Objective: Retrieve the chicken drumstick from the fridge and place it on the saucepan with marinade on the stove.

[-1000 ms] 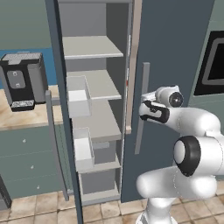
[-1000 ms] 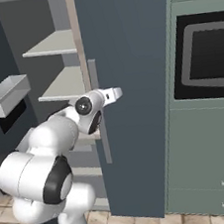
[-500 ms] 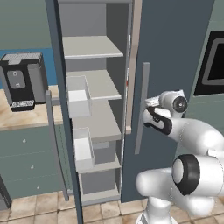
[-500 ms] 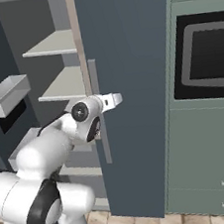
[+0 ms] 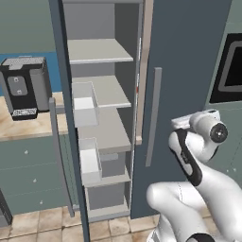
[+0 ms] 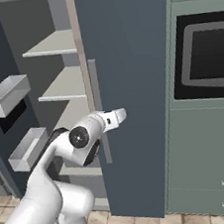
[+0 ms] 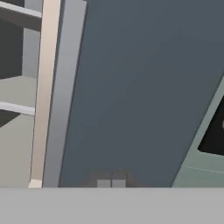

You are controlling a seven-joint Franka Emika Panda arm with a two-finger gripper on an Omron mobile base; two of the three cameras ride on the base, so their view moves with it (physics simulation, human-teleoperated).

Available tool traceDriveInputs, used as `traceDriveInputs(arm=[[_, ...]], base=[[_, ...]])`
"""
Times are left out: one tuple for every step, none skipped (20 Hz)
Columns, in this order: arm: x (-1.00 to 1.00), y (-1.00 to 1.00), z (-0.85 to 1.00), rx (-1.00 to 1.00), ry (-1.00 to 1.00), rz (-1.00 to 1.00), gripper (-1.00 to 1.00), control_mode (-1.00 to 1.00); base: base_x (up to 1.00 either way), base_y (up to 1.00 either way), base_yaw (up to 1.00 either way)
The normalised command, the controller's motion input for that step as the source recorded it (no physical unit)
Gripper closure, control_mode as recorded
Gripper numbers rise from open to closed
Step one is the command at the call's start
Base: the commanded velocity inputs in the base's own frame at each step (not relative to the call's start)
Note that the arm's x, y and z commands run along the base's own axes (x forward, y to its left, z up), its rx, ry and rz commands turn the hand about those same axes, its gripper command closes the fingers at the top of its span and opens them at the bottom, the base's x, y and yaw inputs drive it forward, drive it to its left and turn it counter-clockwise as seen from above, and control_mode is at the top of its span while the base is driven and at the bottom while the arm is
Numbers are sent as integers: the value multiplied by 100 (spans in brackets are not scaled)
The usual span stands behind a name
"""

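Observation:
The fridge [image 5: 189, 71] is a tall dark blue-grey unit. Its left door [image 5: 60, 118] is swung open on pale grey shelves [image 5: 101, 52]. The right door [image 6: 130, 81] still covers its side, with its grey bar handle [image 6: 99, 110] just left of my hand. In the hand view my gripper [image 7: 111, 183] is shut on nothing and faces the right door's flat front [image 7: 144, 87], with the handle [image 7: 65, 87] to its left. The shelves in view are bare. The chicken drumstick is hidden. The saucepan, the marinade and the stove are out of view.
Pale grey bins [image 5: 85, 101] hang inside the open left door. A black coffee machine [image 5: 26, 87] stands on the counter to the left. On the right, a wall oven [image 6: 206, 54] sits in pale green cabinets [image 6: 205, 156].
My hand has drawn back and a little lower from the right door's handle, and the arm has folded toward the base. The gripper stays shut and the fridge doors have not moved.

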Motion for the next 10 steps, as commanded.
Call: traceDriveInputs(arm=[[-76,-9,19,0,0,13,100,-100],[-67,0,16,0,0,16,100,-100],[-60,0,16,0,0,20,100,-100],[-54,0,11,0,-1,23,100,-100],[-51,0,7,0,-4,25,100,-100],[-51,0,5,0,-4,27,100,-100],[-49,0,4,0,-5,28,100,-100],[-46,0,4,0,-6,29,100,-100],[-44,0,4,0,-7,29,100,-100],[-41,0,1,0,-12,26,100,-100]], base=[[0,0,0],[0,0,0],[0,0,0],[0,0,0],[0,0,0],[0,0,0],[0,0,0],[0,0,0],[0,0,0],[0,0,0]])
